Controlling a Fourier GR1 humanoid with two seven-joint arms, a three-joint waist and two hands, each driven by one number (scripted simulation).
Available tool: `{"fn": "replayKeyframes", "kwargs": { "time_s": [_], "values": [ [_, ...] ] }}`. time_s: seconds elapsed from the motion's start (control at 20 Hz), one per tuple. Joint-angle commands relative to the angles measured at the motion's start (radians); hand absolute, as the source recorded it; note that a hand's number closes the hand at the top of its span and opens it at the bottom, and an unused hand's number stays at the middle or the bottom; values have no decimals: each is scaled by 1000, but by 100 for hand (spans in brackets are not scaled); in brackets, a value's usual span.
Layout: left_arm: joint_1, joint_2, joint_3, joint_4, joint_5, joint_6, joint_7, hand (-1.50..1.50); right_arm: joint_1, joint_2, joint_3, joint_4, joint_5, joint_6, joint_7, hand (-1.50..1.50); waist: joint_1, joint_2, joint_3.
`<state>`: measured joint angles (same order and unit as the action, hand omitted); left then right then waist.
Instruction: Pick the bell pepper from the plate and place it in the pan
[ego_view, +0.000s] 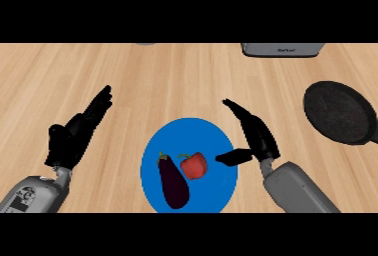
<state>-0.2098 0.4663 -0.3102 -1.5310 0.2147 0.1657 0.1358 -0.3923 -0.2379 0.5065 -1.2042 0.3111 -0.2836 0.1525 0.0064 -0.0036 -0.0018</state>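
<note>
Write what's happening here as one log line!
bell pepper: on plate | pan: holds nothing | right hand: open beside pepper | left hand: open

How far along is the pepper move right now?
Nothing is done yet: the red bell pepper lies on the blue plate beside the eggplant. The right hand is open at the plate's right edge, holding nothing; the left hand rests open. Grasping, carrying and placing in the black pan remain.

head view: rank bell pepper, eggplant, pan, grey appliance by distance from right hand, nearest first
From the right hand:
1. bell pepper, on the blue plate, just left of the thumb
2. eggplant, on the plate's left part
3. pan, at the right edge
4. grey appliance, top edge
</note>
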Motion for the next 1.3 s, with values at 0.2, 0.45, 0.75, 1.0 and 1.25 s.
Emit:
{"fn": "replayKeyframes", "kwargs": {
  "time_s": [0.2,0.45,0.75,1.0,1.25],
  "values": [
    [64,2,-5,-36,-9,-17,-23,0,-215,-65,118,-60,90,354,435,-150,14,-3,-2],
    [-2,-12,18,-27,11,-24,32,0,-324,56,172,-71,-7,622,681,-150,5,0,-1],
    [11,-57,-1,26,-57,-6,-7,0,-366,208,156,-42,-82,756,891,-150,-5,3,1],
    [33,-26,52,-64,-24,-62,49,0,-354,218,154,-31,-27,763,914,-150,-2,2,2],
    [9,-52,61,-28,-58,-46,49,0,-331,184,176,-20,7,774,910,-150,-7,3,2]
  ]
}}
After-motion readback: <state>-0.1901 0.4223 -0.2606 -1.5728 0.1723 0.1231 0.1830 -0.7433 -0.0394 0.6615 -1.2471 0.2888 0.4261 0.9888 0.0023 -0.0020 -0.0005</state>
